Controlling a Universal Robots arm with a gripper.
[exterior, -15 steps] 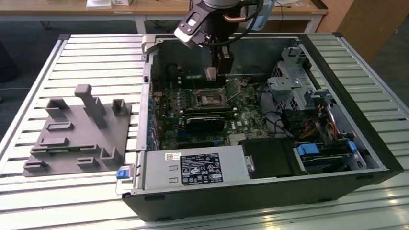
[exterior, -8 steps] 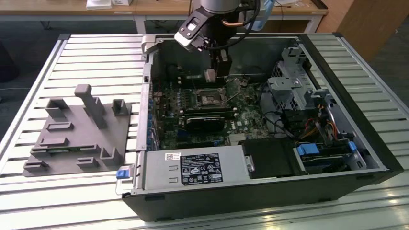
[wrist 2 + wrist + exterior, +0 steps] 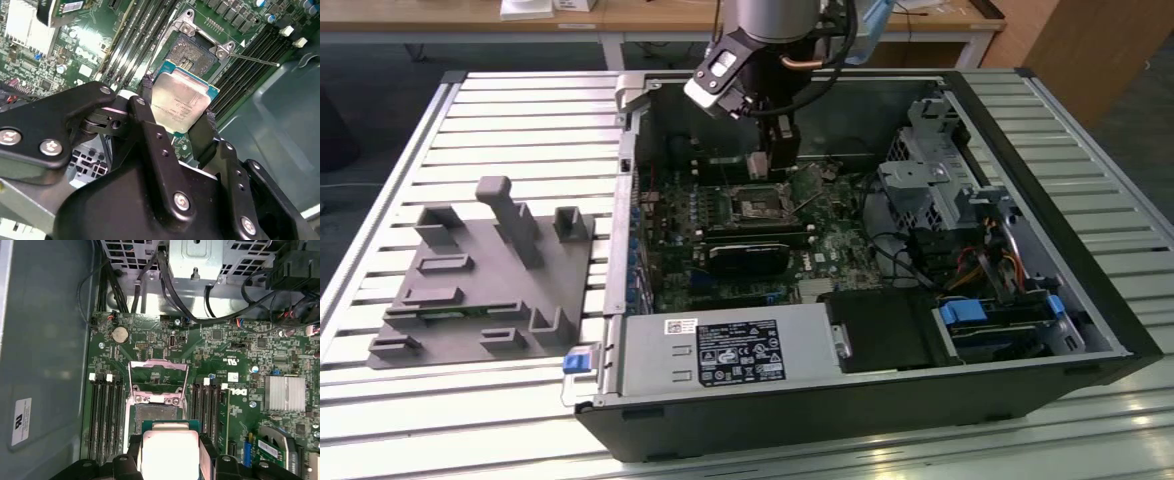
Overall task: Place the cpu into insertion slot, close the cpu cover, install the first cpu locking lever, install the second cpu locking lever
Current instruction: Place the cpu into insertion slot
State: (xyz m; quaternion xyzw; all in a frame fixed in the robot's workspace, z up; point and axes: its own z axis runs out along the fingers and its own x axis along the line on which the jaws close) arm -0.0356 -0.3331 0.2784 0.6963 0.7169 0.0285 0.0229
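**Exterior view.**
- Open computer case (image 3: 854,425) lying flat on a slatted metal tabletop (image 3: 520,120).
- Grey moulded fixture (image 3: 480,280) on the tabletop, towards the exterior view's left and clear of the case.
- Grey labelled power-supply box (image 3: 720,355) in the near corner of the case.
- The arm comes down from above into the far side of the case. The gripper (image 3: 778,165) points downward and hangs above the motherboard, near the insertion slot (image 3: 758,205).

**Second wrist view.**
- Gripper (image 3: 179,102) with its two black fingers (image 3: 150,117) clamped on opposite edges of the cpu (image 3: 186,95).
- The cpu has its silver-grey top facing the camera and is slightly tilted. It is held off the board and not seated.
- Insertion slot (image 3: 192,52) lies just beyond the cpu, with its dark centre uncovered.
- A thin metal lever rod (image 3: 255,60) sticks out from one corner of the slot, across the long memory slots (image 3: 250,55).

**First wrist view.**
- Cpu (image 3: 170,452) gripped between the fingers of the gripper (image 3: 170,460), overlapping the near edge of the insertion slot (image 3: 157,415).
- Cpu cover (image 3: 159,364) swung open on the far side of the slot. Green board shows through its window.
- Memory slots (image 3: 105,415) flank the socket on both sides.
- Round coin battery (image 3: 120,334) beyond the cover.
- Finned silver heatsink (image 3: 285,392) well off to one side.
- Black cables (image 3: 170,295) run to a metal drive cage (image 3: 195,260) at the far end.
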